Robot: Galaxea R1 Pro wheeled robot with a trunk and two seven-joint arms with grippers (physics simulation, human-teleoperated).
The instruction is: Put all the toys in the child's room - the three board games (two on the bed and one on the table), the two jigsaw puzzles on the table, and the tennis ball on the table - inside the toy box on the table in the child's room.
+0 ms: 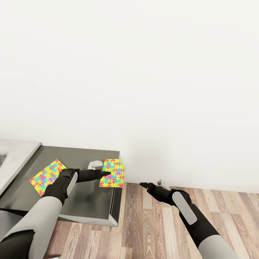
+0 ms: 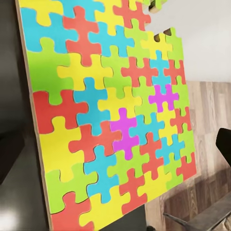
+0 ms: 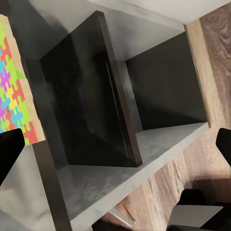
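1. Where the head view begins at its left edge, a pale grey-white surface [image 1: 16, 158] sits higher than the dark grey cabinet [image 1: 90, 205] beside it; the cabinet top is flat, matte and sharp-edged.
2. On that dark top lies 1 jigsaw puzzle [image 1: 47, 176], a thin flat board of interlocking yellow, green, blue, red and pink pieces, set at a slant, with the left forearm passing just beside its right corner.
3. The left gripper [image 1: 105, 173] reaches right across the cabinet top and meets the left edge of a second jigsaw puzzle [image 1: 112, 173]; 1 dark finger overlaps the board there. This board sits at the cabinet's right edge, its far side over the rim toward the white wall [image 1: 144, 72]. Whether the jaws are pinched on the board or merely against it, I cannot tell.
4. In the left wrist view the same puzzle [image 2: 110, 115] shows glossy, flat colour and a thin brown card edge, with a notch at 1 corner where pieces are missing.
5. Right of the cabinet, the right gripper [image 1: 149, 186] hangs over the wood-plank floor [image 1: 151, 223], well apart from both puzzles; its dark fingers stand spread, holding nothing.
6. The right wrist view looks into the cabinet's open side [image 3: 144, 96]: smooth dark panels, a grey shelf, and a strip of the puzzle [image 3: 13, 91] at the left edge.
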